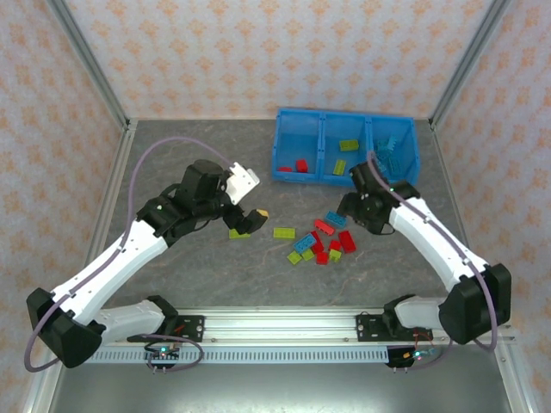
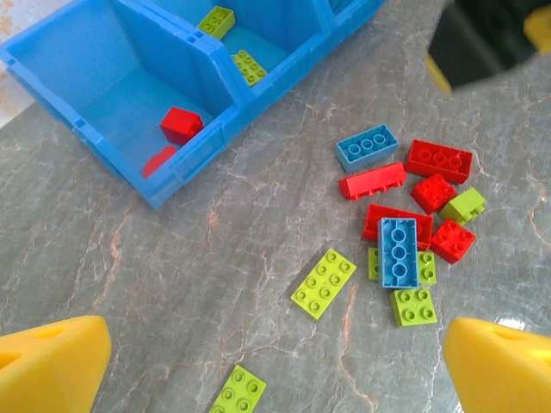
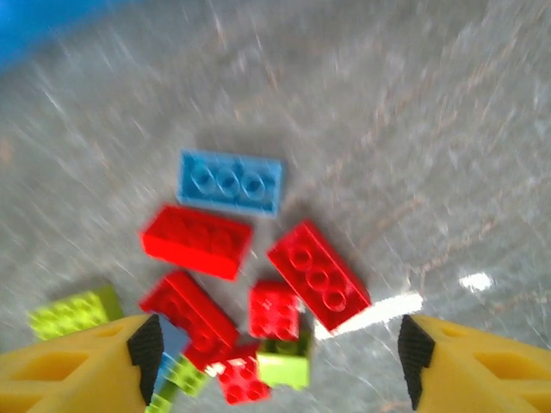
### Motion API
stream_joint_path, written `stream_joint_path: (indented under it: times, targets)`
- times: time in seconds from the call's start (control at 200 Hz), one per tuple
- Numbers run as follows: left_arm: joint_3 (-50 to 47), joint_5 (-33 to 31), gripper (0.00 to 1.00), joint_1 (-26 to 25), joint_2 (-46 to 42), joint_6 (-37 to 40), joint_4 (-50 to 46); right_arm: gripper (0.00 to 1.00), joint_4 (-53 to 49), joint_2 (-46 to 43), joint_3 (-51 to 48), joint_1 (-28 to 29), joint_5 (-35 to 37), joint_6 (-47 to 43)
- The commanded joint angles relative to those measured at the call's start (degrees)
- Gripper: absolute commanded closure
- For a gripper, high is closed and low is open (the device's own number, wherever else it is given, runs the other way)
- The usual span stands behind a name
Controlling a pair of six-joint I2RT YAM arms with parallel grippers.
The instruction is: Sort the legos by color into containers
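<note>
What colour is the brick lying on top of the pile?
The brick is light blue; the left wrist view shows it best.

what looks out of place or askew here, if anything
Nothing is mis-sorted in the bin: red, green and blue each sit in their own compartment. In the loose pile, one blue brick lies stacked on top of others, and a red brick looks tipped on its side.
</note>
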Motion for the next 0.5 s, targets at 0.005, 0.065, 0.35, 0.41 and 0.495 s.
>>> stream_joint_path:
  times: [0.005,0.065,0.35,0.41,0.495]
  targets:
    - [2.03,0.95,0.0,-1.23,0.91,-0.57,2.06,0.2,-2.22,3.63,-2.37,0.47,0.0,-3.61]
    - [2.3,0.92,0.0,-1.9,1.34,-0.55,1.9,0.18,-1.27,6.52,-2.42,0.5,-1.46,-5.44]
    - [3.41,0.56,0.0,-2.89,2.66,-0.02,1.15,0.24,4.17,15.61,-1.96,0.53,-1.38,-8.6]
    - [3.84,0.52,0.0,-3.01,3.07,0.22,1.19,0.26,4.87,17.65,-1.54,0.46,-1.3,-8.78]
    - [4.16,0.23,0.0,-3.09,3.65,0.14,1.1,0.29,5.79,20.04,-1.26,0.48,-2.08,-8.77]
